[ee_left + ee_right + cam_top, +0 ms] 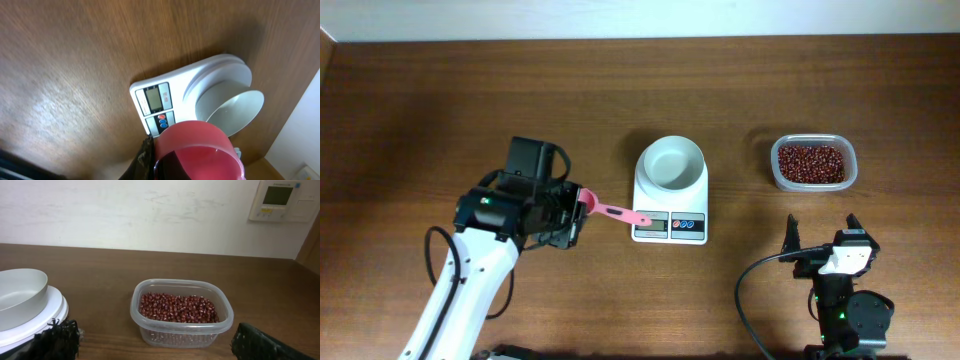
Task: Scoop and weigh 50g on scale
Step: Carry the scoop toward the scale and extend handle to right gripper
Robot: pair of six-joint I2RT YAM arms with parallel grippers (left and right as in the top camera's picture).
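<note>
While your left gripper (578,208) is clamped tight on the pink scoop (615,212), the scoop's slim end reaches to the front-left corner of the digital kitchen scale (669,208). That scale sits mid-table with its white bowl (671,162) on top and, as far as the overhead view shows, nothing in it. Your right gripper (822,228) hangs near the table's front edge with its fingers (57,339) spread wide on nothing. It faces the clear tub (180,332) of red beans (177,307), which stands to the right of the scale and apart from it. Note three likely hazards. First, a sideways sweep of the scoop may nudge the scale or press its buttons (689,226), upsetting the zero. Second, the tub lies beyond the scale from your left arm, so a low reach across may clip the bowl's rim and tip it. Third, the light tub may slide when the scoop digs in, and a heaped load may overshoot the target. From the left wrist view you cannot tell whether the scoop is loaded.
</note>
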